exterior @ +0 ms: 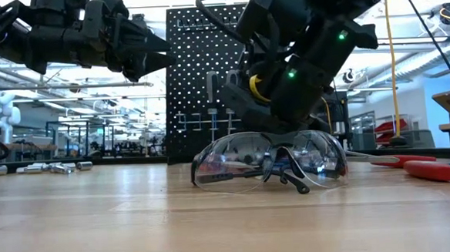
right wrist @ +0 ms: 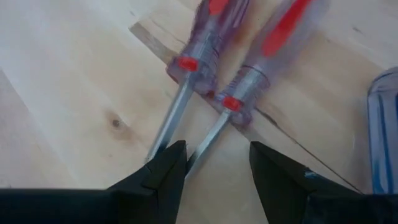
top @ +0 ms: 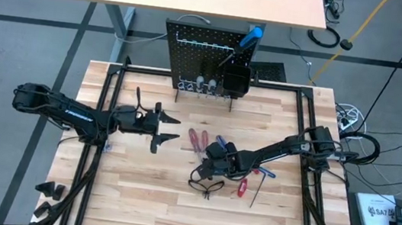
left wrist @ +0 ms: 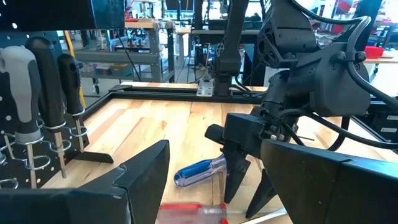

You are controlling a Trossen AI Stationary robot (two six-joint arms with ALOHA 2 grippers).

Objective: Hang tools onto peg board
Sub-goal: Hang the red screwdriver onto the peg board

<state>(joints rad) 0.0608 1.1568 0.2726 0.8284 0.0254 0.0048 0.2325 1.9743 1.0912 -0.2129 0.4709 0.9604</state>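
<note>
1. Two clear-handled, red-cored screwdrivers [right wrist: 199, 53] lie side by side at the table's centre.
2. One blue-handled screwdriver [left wrist: 200, 171].
3. One pair of clear-lensed, black-framed glasses [exterior: 269, 162].
4. Two dark robot arms.

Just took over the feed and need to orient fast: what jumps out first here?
The right claw is low at mid-table, open over the shafts of two red screwdrivers, with clear safety glasses lying beside it. At the table's far edge stands the black peg board, already holding several tools. The left claw waits open, left of centre.
</note>
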